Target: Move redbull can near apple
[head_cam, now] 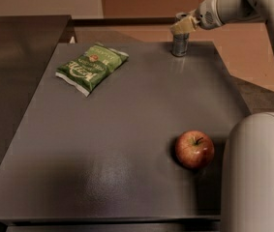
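Observation:
The redbull can (179, 45) stands upright at the far edge of the dark grey table (127, 129), right of centre. My gripper (183, 25) is closing around the can's upper part; I cannot tell whether it touches the can. The red apple (194, 149) with yellowish patches and a dark stem sits near the table's front right, well apart from the can.
A green snack bag (92, 66) lies at the table's far left. My white arm (233, 6) reaches in from the upper right, and the robot's white body (255, 178) fills the lower right corner. A dark counter (15, 57) adjoins on the left.

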Controlling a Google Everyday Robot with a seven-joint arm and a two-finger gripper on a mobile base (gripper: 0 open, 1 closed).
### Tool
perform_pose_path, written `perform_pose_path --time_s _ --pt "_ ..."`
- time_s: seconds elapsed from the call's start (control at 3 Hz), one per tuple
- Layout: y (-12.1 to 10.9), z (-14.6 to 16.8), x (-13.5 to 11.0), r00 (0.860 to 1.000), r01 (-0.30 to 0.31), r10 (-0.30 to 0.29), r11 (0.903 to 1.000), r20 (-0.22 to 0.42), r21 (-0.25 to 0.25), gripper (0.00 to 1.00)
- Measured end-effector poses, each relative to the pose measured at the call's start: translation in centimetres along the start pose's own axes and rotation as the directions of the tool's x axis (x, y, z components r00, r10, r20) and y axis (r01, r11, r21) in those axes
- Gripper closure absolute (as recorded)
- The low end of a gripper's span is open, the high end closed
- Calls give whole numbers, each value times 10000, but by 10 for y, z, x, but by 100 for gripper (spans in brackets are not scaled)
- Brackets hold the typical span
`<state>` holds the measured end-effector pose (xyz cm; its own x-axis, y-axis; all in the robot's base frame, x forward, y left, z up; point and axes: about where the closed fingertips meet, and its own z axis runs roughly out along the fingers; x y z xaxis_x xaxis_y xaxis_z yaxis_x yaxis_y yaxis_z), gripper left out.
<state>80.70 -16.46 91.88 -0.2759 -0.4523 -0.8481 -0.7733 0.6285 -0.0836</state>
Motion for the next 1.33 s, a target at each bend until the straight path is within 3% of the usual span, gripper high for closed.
perform_pose_path --time_s 0.33,0.67,1.33 --pt "7 -13 -4 10000 72 -72 9999 -7 -90 88" --pt "25 -35 -13 9994 252 -245 9992 230 -306 100" --pt "104 -87 -10 9971 585 -523 9913 551 -1175 100"
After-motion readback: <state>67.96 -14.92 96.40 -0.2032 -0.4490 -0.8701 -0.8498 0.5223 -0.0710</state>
